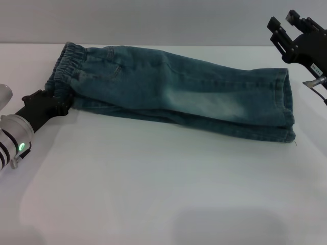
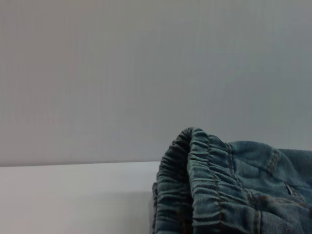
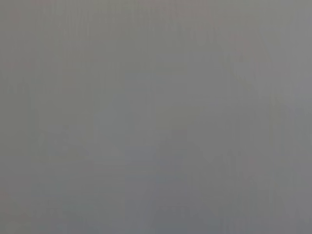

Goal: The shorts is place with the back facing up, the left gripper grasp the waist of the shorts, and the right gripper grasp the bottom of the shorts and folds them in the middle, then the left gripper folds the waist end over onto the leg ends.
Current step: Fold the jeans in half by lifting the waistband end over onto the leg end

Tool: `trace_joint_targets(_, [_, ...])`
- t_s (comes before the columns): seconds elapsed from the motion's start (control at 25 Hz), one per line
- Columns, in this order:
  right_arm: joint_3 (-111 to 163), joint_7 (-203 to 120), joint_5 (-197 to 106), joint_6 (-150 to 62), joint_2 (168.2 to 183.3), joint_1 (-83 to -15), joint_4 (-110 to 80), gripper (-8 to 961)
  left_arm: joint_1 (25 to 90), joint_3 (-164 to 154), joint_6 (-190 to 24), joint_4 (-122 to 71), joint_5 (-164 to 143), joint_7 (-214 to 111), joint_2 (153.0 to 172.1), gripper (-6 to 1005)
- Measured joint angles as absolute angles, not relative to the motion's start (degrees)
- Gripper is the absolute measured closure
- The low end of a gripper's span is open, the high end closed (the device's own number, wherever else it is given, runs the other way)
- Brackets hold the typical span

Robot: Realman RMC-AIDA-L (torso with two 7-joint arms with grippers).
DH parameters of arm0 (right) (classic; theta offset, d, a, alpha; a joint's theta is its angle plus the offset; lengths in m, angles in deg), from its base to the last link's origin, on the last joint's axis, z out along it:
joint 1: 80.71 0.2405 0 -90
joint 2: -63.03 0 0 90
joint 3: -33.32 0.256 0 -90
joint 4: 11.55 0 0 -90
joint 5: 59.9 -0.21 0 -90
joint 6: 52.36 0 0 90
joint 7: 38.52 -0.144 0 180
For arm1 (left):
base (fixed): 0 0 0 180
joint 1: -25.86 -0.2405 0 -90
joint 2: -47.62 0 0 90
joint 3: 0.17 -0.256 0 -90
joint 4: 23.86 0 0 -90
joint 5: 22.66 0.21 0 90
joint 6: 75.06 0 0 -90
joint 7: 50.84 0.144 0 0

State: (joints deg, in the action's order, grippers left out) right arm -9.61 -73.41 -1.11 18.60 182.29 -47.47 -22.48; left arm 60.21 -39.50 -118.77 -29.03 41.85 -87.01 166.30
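On the white table, left pincer is closing on the shorts; right pincer hangs released.

White matte surface filling the foreground, plain grey wall behind it, soft even lighting, faint broad shadow near the front edge

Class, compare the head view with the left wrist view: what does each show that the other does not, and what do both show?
Only the head view shows the whole folded shorts with the leg hems, the left tool at the waistband, and the right tool raised beyond the hems. Only the left wrist view shows the gathered waistband close up, layers stacked. Both show the waistband, denim and white table.
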Motion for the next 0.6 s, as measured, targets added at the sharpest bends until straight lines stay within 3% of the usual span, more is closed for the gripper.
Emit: trace_joint_targets(0.6, [-8.5, -73.4, -1.1, 18.6, 182.21, -47.2, -22.5, 485, 60.0, -38.6, -119.3, -28.4, 41.8, -79.7, 166.36, 641])
